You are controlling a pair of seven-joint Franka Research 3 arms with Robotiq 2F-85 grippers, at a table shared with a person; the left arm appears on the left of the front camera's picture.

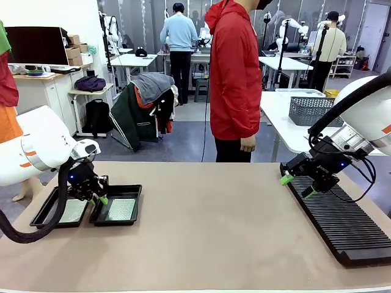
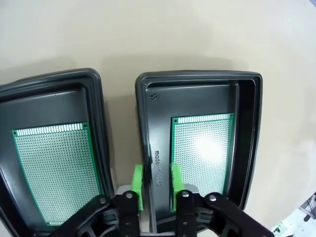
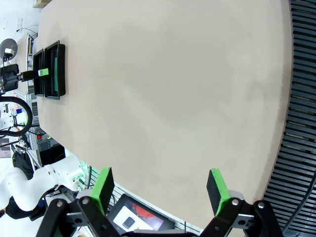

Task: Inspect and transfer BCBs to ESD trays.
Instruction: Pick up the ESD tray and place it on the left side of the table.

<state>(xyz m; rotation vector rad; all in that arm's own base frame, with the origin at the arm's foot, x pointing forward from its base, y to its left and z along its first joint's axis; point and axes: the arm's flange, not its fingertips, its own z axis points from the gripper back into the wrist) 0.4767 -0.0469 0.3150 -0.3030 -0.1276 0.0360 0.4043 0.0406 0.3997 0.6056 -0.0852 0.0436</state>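
Two circuit boards [image 2: 203, 148] lie flat, one in each of the two black trays [image 2: 148, 123] side by side on the tabletop [image 1: 214, 226]. The left tool [image 2: 157, 185] straddles the near tray's rim, fingers slightly parted, pinching nothing I can confirm; it should lift straight up to avoid dragging the tray. The right tool [image 3: 160, 190] hovers spread and empty beside the ribbed rack [image 1: 342, 226]. The left board's lower end is partly hidden by the left tool.
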